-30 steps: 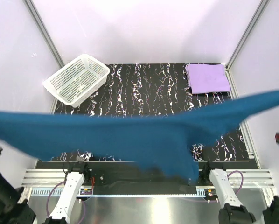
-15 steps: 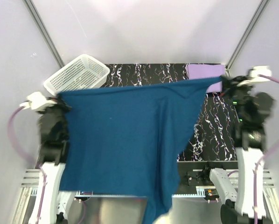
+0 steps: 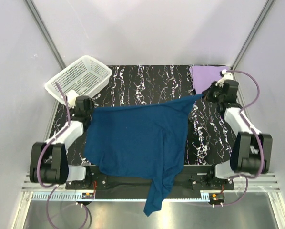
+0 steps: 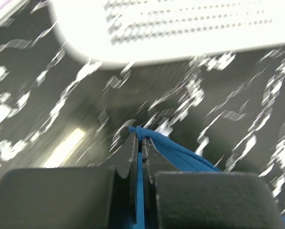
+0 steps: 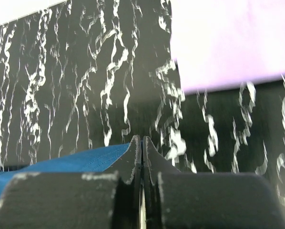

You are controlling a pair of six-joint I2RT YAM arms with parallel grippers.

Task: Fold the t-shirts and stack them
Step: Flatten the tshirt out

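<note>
- teal-blue t-shirt [image 3: 133,143]: spread open, rumpled, across the middle of the table [image 3: 147,81]; near tail drooping over front edge
- lavender t-shirt [image 3: 207,76]: folded flat, far right corner

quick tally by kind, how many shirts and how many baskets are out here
shirts: 2 (blue shirt, purple shirt)
baskets: 1 (white basket)
total: 3

Black marbled table [image 3: 147,86] carries white basket [image 3: 78,80], teal shirt [image 3: 133,138], lavender shirt [image 3: 207,76].
</note>
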